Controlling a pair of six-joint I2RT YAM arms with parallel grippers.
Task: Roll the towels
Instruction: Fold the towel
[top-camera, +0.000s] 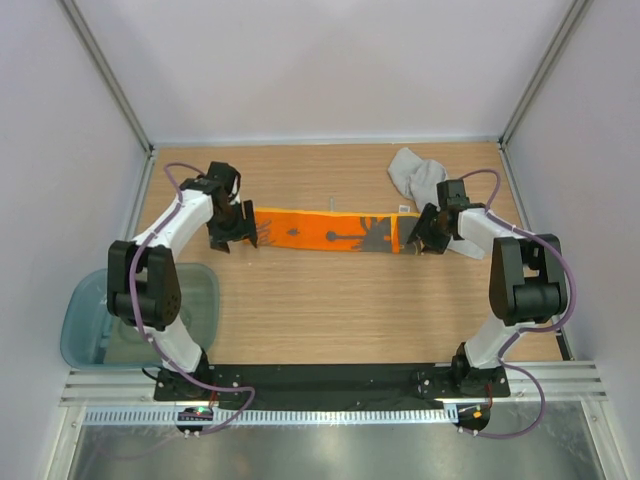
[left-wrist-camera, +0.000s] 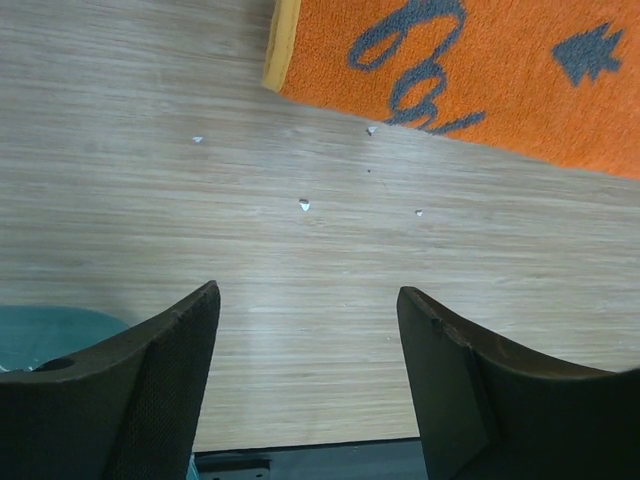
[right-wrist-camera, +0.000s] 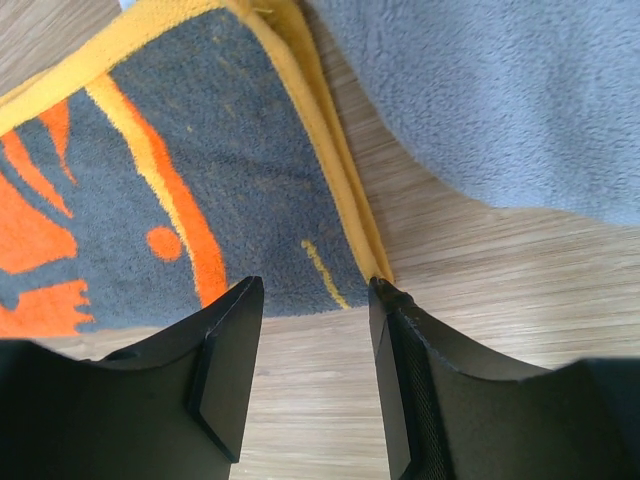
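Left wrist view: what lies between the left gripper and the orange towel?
Bare wooden tabletop with a few tiny pale specks, seen in the left wrist view; the left gripper is open, short of the orange towel.

one orange towel, one grey towel, apparently one tub.
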